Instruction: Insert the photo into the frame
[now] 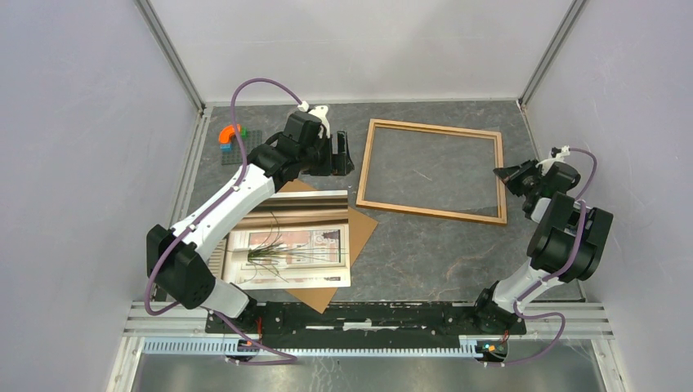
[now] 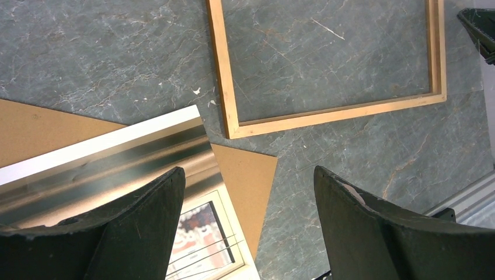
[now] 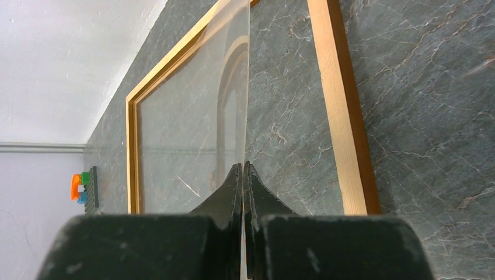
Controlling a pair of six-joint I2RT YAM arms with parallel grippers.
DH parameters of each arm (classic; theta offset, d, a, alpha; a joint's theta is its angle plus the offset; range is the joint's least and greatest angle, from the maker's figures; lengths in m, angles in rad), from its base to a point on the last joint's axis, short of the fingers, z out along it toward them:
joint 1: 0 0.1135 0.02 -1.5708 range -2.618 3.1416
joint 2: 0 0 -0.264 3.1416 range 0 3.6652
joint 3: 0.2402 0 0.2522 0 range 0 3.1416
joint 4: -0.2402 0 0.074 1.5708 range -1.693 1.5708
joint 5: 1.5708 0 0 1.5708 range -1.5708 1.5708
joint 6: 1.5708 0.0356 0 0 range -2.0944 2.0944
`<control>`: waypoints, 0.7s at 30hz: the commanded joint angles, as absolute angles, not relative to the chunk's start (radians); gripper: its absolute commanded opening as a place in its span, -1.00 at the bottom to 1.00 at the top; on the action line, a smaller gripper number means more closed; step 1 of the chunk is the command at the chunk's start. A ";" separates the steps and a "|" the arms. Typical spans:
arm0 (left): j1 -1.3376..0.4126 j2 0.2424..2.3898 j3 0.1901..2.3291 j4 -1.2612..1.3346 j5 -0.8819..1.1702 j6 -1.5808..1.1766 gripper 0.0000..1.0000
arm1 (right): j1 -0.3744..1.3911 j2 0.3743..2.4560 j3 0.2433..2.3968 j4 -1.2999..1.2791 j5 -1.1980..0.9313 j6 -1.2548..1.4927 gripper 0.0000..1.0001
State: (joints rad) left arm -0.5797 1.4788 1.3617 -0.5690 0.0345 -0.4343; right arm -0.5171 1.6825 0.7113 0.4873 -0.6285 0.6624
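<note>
A small stack of toy blocks (image 1: 231, 135) sits in the far left corner, well apart from the work. The photo (image 1: 286, 253) lies face up near the left arm's base, on a brown backing board (image 1: 361, 224) whose corners stick out past it. It is not yet in the frame.

The left gripper (image 1: 338, 155) hangs above the photo's far right corner, fingers spread wide with nothing between them. It is probably poised there because that corner is the one nearest the frame.

To the right, the frame (image 1: 431, 211) lies flat on the grey tabletop (image 1: 425, 269). Its near left corner is just beside the board's right corner, not touching.

At the frame's right rail the right gripper (image 3: 243, 167) is pinched fully closed on the edge of a clear sheet (image 3: 192, 116); whether glass or acrylic I cannot tell. The sheet looks tilted up from the opening, likely held so the photo can go in under it.

Bare table runs along the frame's near side, which gives a free path from the board. The right arm works close to the right wall, with little room to swing outward
</note>
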 commanded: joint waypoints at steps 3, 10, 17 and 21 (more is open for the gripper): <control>-0.580 1.489 1.364 -0.529 0.064 -0.402 0.73 | -0.513 1.670 0.686 0.611 -0.650 0.668 -1.00; -0.580 1.490 1.364 -0.529 0.072 -0.405 0.73 | -0.511 1.683 0.689 0.617 -0.656 0.660 -0.87; -0.580 1.489 1.364 -0.526 0.084 -0.408 0.73 | -0.509 1.679 0.719 0.550 -0.648 0.621 -0.53; -0.580 1.482 1.362 -0.524 0.089 -0.410 0.73 | -0.508 1.671 0.749 0.474 -0.634 0.575 -0.34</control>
